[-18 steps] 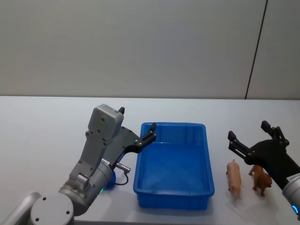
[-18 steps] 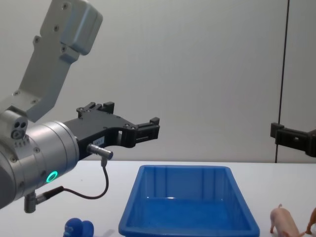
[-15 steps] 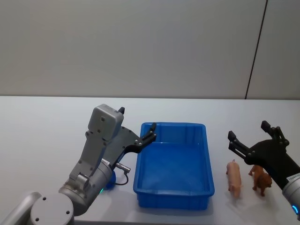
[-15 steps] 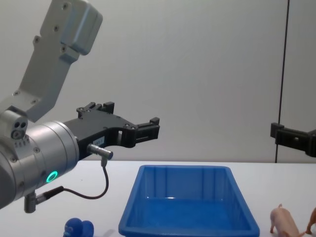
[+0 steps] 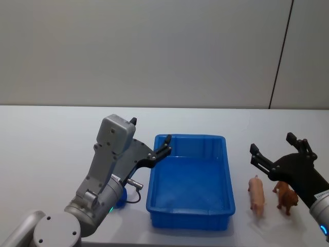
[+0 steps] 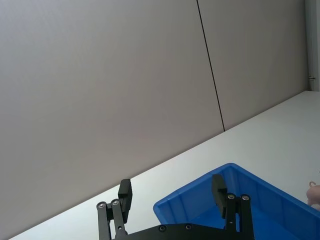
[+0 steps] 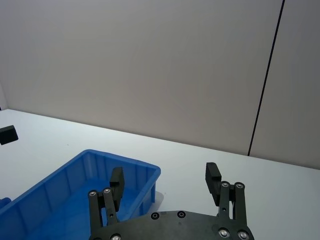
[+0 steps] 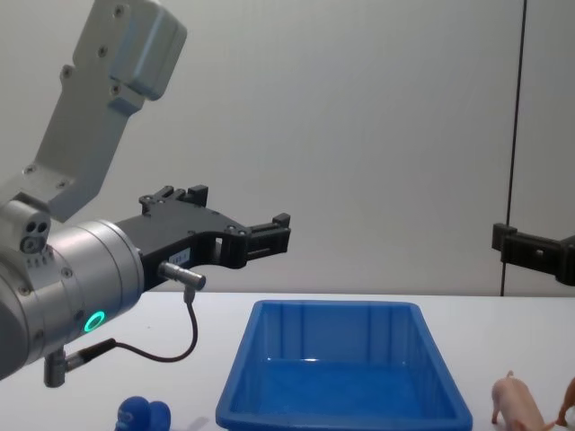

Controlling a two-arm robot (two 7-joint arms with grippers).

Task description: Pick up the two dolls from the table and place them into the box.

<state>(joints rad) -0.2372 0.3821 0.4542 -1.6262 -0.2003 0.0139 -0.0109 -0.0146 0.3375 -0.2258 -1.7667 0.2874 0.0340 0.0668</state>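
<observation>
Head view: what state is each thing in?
blue tub: upright on the table, empty.
pink pig: standing on the table right of the tub, ungrasped.
brown animal: standing beside the pig, ungrasped.
blue figure: on the table left of the tub, ungrasped.
left gripper: open, raised by the tub's left rim.
right gripper: open, raised near the pig.

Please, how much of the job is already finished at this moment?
Done: nothing, the box is empty. In hand: nothing; the left tool hovers open at the box's left side, the right tool open, raised near the pig and the brown animal. Left: both pickups and placements; the blue figure also stands on the table.
</observation>
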